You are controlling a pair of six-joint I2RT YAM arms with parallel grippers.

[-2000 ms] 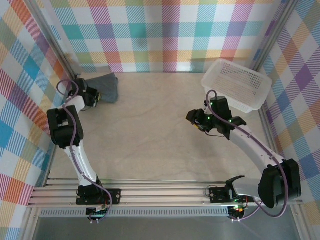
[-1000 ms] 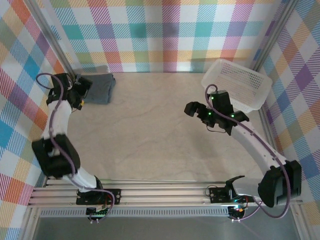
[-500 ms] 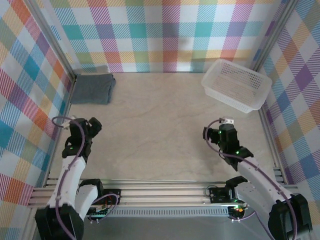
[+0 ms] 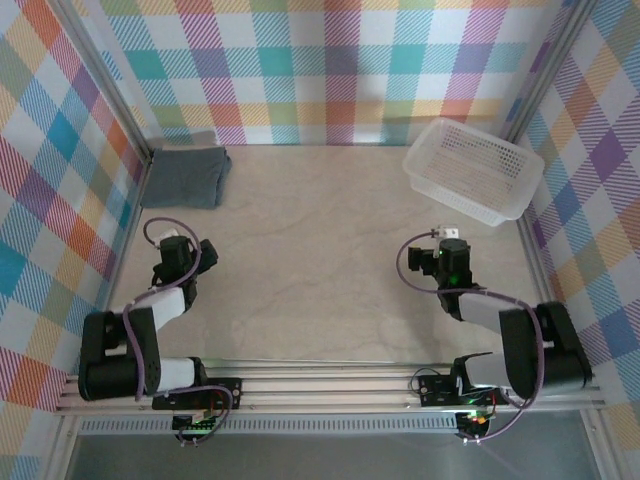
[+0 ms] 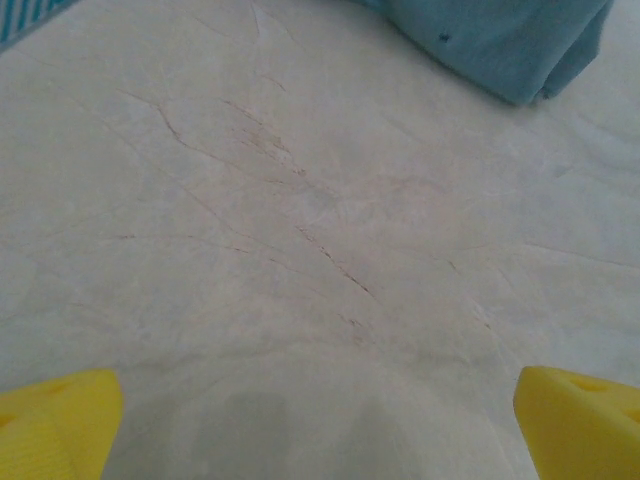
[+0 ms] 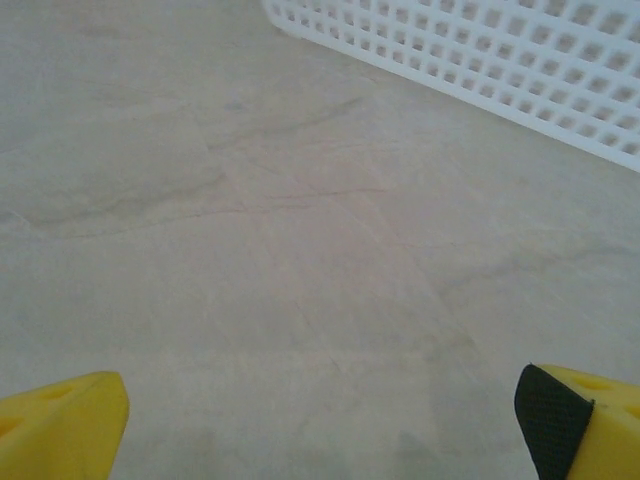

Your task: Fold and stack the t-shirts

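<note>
Looks pretty much done to me: one dark grey t-shirt (image 4: 186,177) lies folded into a tidy rectangle in the upper left corner of the surface (image 4: 320,260), plain and soft-looking. I don't see another to stack. Left fingers (image 5: 55,425) and right fingers (image 6: 60,425) are spread wide, empty.

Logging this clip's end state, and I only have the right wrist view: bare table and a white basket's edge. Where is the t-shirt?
Observer: The t-shirt lies folded at the far-left corner, by the wall.
Operator: Is the left gripper holding it?
Observer: No. The left gripper is open over the table, apart from the t-shirt.
Operator: And how does the basket stand relative to it?
Observer: The basket stands at the far right, across the table from the t-shirt.
</note>
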